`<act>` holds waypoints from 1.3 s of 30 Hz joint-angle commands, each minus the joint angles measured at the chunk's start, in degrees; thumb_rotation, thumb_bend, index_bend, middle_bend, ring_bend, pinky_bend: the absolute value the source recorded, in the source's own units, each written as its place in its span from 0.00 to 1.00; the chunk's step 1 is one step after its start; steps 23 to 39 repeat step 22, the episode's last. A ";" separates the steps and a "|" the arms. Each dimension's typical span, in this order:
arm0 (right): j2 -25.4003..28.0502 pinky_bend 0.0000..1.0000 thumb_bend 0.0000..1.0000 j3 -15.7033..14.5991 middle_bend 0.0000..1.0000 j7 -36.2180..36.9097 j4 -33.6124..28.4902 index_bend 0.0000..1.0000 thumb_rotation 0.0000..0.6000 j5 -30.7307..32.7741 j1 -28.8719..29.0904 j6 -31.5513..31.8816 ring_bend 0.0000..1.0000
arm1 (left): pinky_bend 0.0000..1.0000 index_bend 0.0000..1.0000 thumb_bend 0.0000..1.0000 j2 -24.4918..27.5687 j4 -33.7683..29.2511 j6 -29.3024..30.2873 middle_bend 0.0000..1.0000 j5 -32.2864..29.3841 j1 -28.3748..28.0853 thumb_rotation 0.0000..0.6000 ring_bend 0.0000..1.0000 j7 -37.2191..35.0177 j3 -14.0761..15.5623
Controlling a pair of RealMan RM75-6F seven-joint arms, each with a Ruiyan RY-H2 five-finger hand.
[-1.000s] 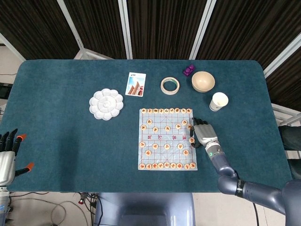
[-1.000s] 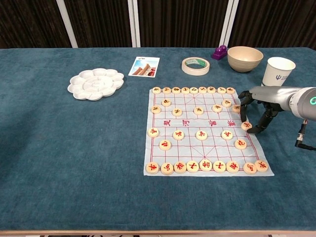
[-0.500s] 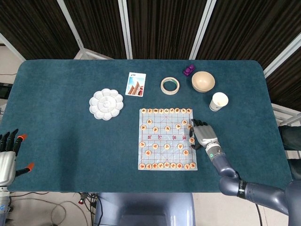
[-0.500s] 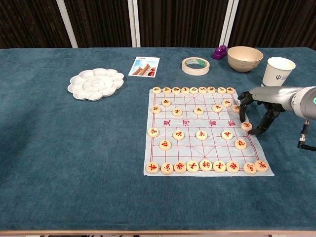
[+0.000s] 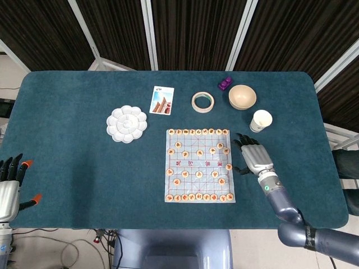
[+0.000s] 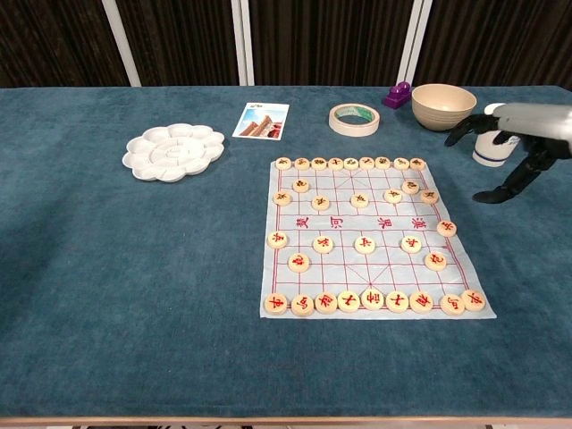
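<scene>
A paper Chinese chess board (image 5: 199, 165) (image 6: 370, 234) lies in the middle of the table, with round wooden pieces spread over it. My right hand (image 5: 255, 156) (image 6: 516, 143) hovers just right of the board, above the cloth, fingers spread, holding nothing. The nearest piece (image 5: 229, 166) (image 6: 447, 228) lies on the board's right edge, apart from the hand. In the chest view the hand partly hides the paper cup (image 6: 491, 150). My left hand (image 5: 10, 185) is at the lower left, above the table, fingers apart and empty.
A white flower-shaped palette (image 5: 127, 124) (image 6: 173, 150) sits left of the board. Behind the board are a picture card (image 5: 161, 100), a tape roll (image 5: 202, 102), a purple object (image 5: 225, 84), a beige bowl (image 5: 242, 97) and a paper cup (image 5: 261, 120).
My right hand has let go of the piece at the board's right edge, lifted, and drawn away to the right. The left hand has stayed put.
</scene>
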 commanded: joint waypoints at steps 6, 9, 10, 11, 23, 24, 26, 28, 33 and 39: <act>5.64 0.14 0.35 -8.44 0.00 14.06 -3.35 0.14 1.00 -24.25 -18.90 25.98 0.03 | 0.00 0.18 0.00 0.26 -1.31 1.49 0.01 -2.06 0.91 1.00 0.00 0.31 -1.10; 4.68 0.14 0.35 -11.55 0.00 17.80 0.22 0.14 1.00 -30.51 -23.84 32.53 0.03 | 0.00 0.18 0.00 0.84 -2.22 1.27 0.01 -3.12 1.05 1.00 0.00 0.46 -1.38; 4.23 0.14 0.35 -12.33 0.00 18.12 1.42 0.14 1.00 -32.09 -25.03 34.07 0.03 | 0.00 0.18 0.00 1.03 -2.38 1.13 0.01 -3.25 1.03 1.00 0.00 0.36 -1.39; 3.68 0.14 0.35 -12.93 0.00 18.09 2.52 0.13 1.00 -33.35 -26.11 35.42 0.03 | 0.00 0.18 0.00 1.24 -2.50 0.92 0.01 -3.22 0.98 1.00 0.00 0.03 -1.37; 1.61 0.14 0.35 -12.38 0.00 13.35 5.82 0.11 1.00 -36.39 -28.97 36.32 0.03 | 0.00 0.18 0.00 3.53 0.76 -2.08 0.01 -4.31 -0.14 1.00 0.00 -7.28 -2.72; 1.61 0.14 0.35 -12.38 0.00 13.35 5.82 0.11 1.00 -36.39 -28.97 36.32 0.03 | 0.00 0.18 0.00 3.53 0.76 -2.08 0.01 -4.31 -0.14 1.00 0.00 -7.28 -2.72; 1.61 0.14 0.35 -12.38 0.00 13.35 5.82 0.11 1.00 -36.39 -28.97 36.32 0.03 | 0.00 0.18 0.00 3.53 0.76 -2.08 0.01 -4.31 -0.14 1.00 0.00 -7.28 -2.72; 1.61 0.14 0.35 -12.38 0.00 13.35 5.82 0.11 1.00 -36.39 -28.97 36.32 0.03 | 0.00 0.18 0.00 3.53 0.76 -2.08 0.01 -4.31 -0.14 1.00 0.00 -7.28 -2.72; 1.61 0.14 0.35 -12.38 0.00 13.35 5.82 0.11 1.00 -36.39 -28.97 36.32 0.03 | 0.00 0.18 0.00 3.53 0.76 -2.08 0.01 -4.31 -0.14 1.00 0.00 -7.28 -2.72; 1.61 0.14 0.35 -12.38 0.00 13.35 5.82 0.11 1.00 -36.39 -28.97 36.32 0.03 | 0.00 0.18 0.00 3.53 0.76 -2.08 0.01 -4.31 -0.14 1.00 0.00 -7.28 -2.72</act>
